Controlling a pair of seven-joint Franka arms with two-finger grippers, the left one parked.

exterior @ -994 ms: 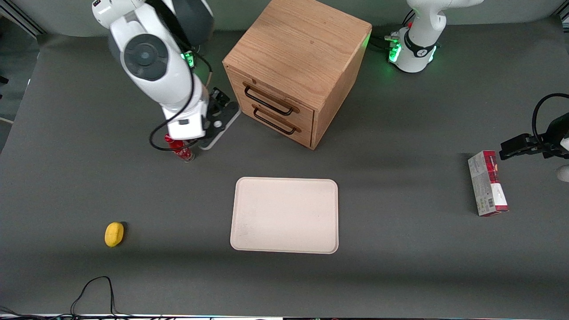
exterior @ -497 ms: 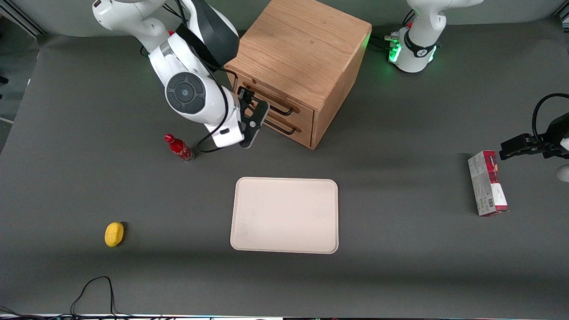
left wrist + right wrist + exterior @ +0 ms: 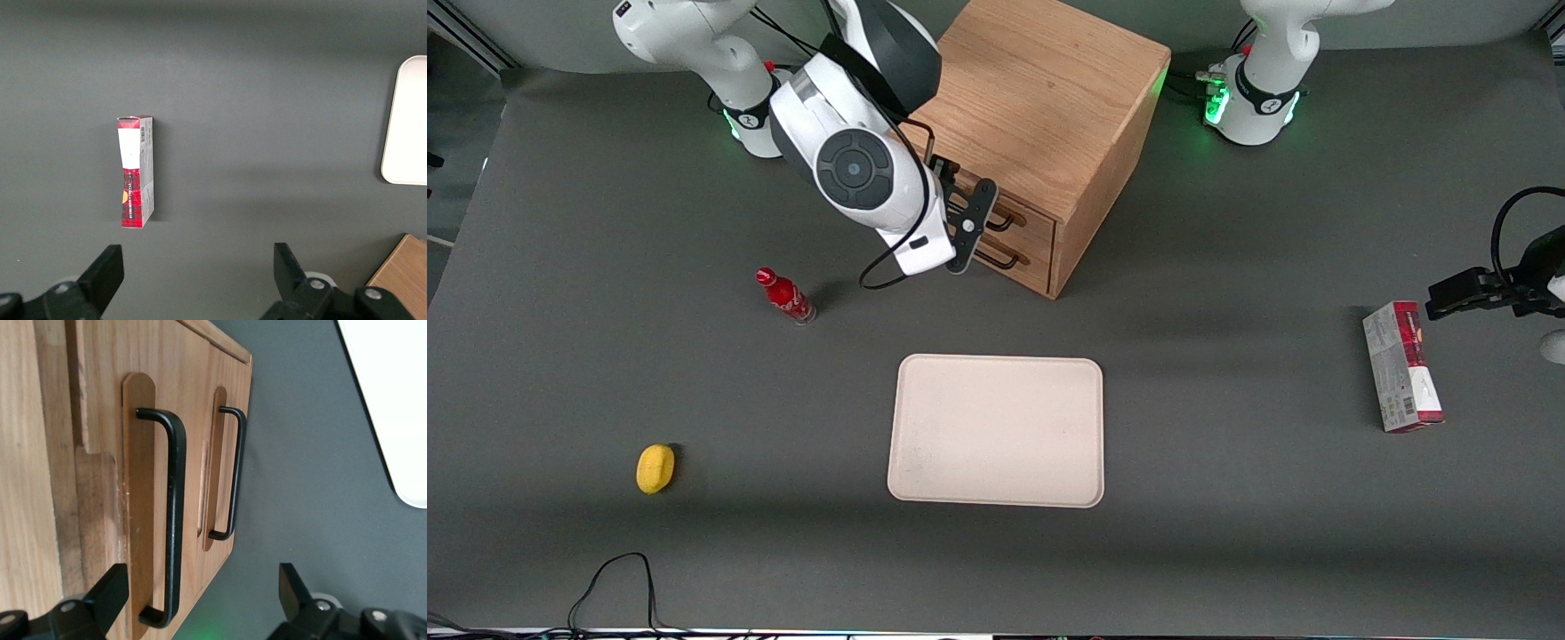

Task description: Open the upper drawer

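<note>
The wooden cube cabinet (image 3: 1032, 98) stands at the back of the table, its two drawers facing the front camera at an angle. The upper drawer (image 3: 1033, 222) is closed and my arm hides most of its front. In the right wrist view the upper drawer (image 3: 100, 407) shows its dark bar handle (image 3: 175, 520), with the bottom drawer's handle (image 3: 235, 473) beside it. My right gripper (image 3: 971, 203) hovers close in front of the drawers, open and empty. In the wrist view the gripper (image 3: 200, 593) straddles the end of the upper handle without touching it.
A cream tray (image 3: 996, 431) lies nearer the front camera than the cabinet. A red bottle (image 3: 785, 296) stands beside my arm. A yellow fruit (image 3: 655, 468) lies toward the working arm's end, and a red and white box (image 3: 1401, 366) toward the parked arm's end.
My arm has swung from above the red bottle over to the cabinet. The gripper now faces the drawer fronts. The drawers have not moved.
</note>
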